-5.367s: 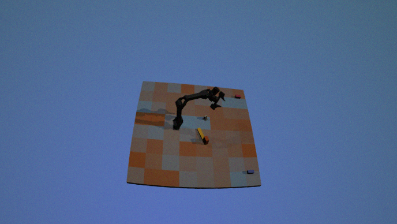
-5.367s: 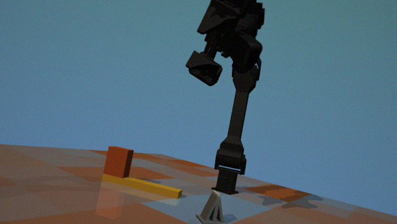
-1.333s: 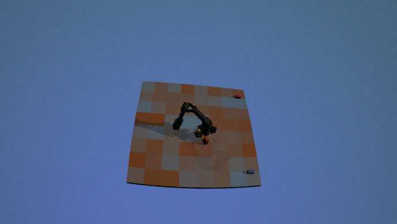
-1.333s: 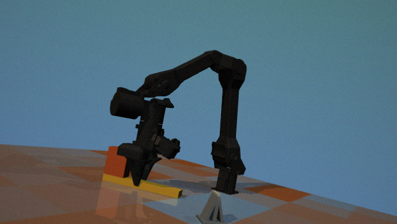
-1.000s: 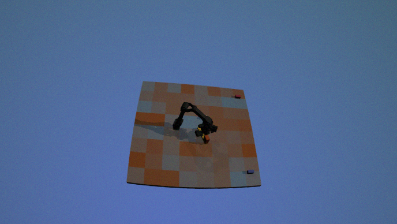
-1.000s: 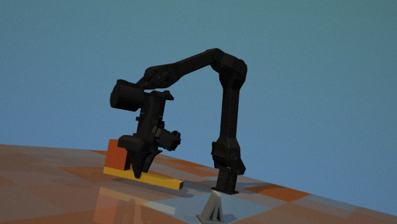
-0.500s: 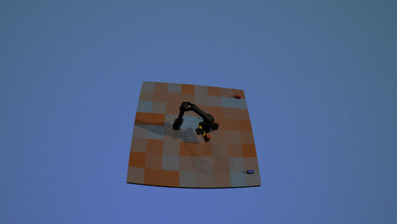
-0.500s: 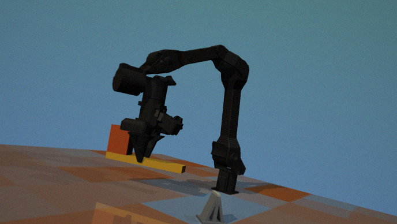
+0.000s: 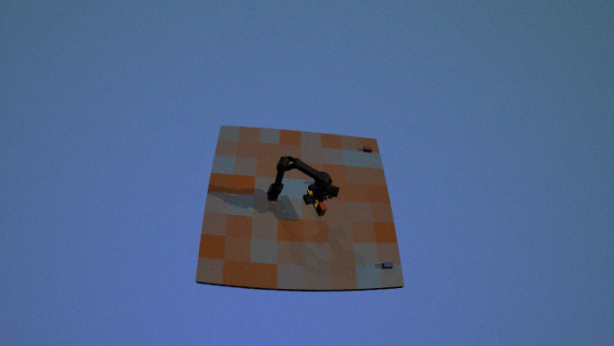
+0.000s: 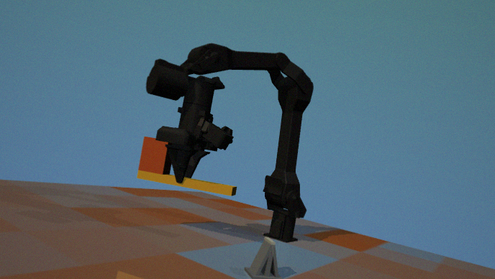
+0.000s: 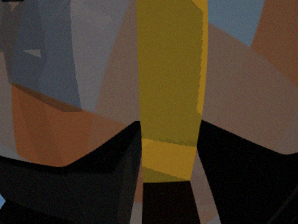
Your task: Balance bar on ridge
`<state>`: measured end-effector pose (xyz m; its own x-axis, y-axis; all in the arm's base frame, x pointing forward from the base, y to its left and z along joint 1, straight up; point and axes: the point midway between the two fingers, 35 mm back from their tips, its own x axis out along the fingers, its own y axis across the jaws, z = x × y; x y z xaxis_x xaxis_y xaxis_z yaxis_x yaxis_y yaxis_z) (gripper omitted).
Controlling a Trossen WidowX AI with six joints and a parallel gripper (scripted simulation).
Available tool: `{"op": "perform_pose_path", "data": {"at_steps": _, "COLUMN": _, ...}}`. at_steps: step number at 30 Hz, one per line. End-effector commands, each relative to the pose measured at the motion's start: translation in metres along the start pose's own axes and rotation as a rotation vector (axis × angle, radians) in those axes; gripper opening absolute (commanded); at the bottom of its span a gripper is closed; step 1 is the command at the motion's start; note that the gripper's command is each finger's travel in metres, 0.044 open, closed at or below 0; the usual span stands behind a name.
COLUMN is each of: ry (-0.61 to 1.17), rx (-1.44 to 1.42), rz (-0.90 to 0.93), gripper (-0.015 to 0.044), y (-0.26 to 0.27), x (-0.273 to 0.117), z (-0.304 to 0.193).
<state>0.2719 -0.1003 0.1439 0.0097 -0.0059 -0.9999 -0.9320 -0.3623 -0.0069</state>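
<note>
A yellow bar hangs above the table, with an orange-red block standing on one end. My gripper points down and is shut on the bar, one finger on each side, close beside the block. The bar's other end reaches out toward the arm's base side. The grey ridge, a narrow upright wedge on a flat foot, stands on the table apart from the bar, at the bottom of the exterior view. I cannot make it out in the top view.
The table has a patchwork of orange, brown and pale blue squares. A small red block and a small blue block lie near two of its corners. The arm's base stands behind the ridge in the exterior view.
</note>
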Motion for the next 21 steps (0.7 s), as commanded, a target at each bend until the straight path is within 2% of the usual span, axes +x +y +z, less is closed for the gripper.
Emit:
{"op": "perform_pose_path", "data": {"at_steps": 1, "ry": 0.008, "rx": -0.004, "rz": -0.013, "gripper": 0.0000, "y": 0.000, "x": -0.009, "z": 0.001}}
{"op": "perform_pose_path", "data": {"at_steps": 21, "ry": 0.005, "rx": -0.138, "rz": -0.017, "gripper": 0.0000, "y": -0.049, "x": -0.011, "z": 0.048}}
